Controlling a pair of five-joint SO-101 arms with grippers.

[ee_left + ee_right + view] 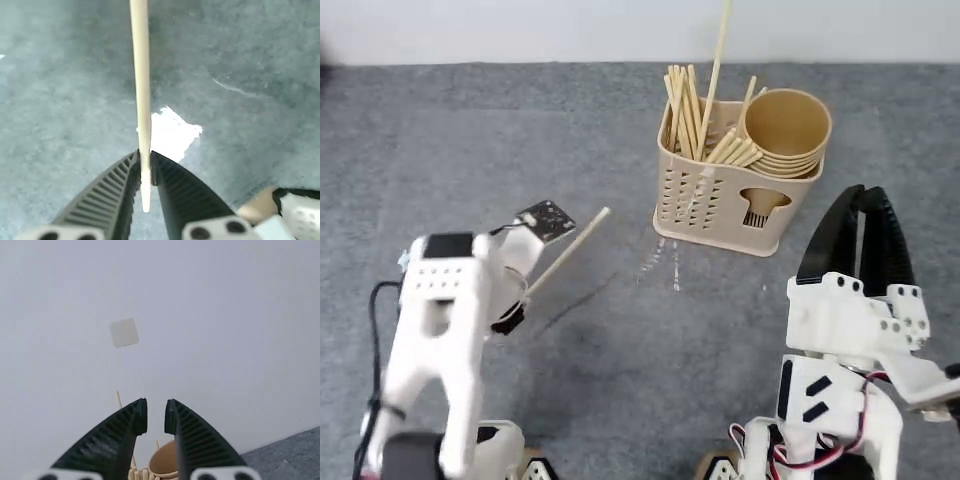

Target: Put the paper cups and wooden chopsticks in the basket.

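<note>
A beige slotted basket (720,205) stands at the back of the grey mat. Several wooden chopsticks (686,110) stick up from its left compartment, and a stack of paper cups (788,128) sits in its right one. My left gripper (525,292) hovers over the mat left of the basket, shut on one more chopstick (570,250) that points up toward the basket. In the left wrist view this chopstick (140,75) is pinched near its end in the gripper (145,167). My right gripper (866,192) is raised just right of the basket; its fingertips (156,412) are barely open, with nothing between them.
Faint white scuff marks (660,265) lie on the mat in front of the basket. A pale wall (200,315) with a small square patch (124,332) rises behind the table. Both arm bases stand at the near edge, with bare mat between them.
</note>
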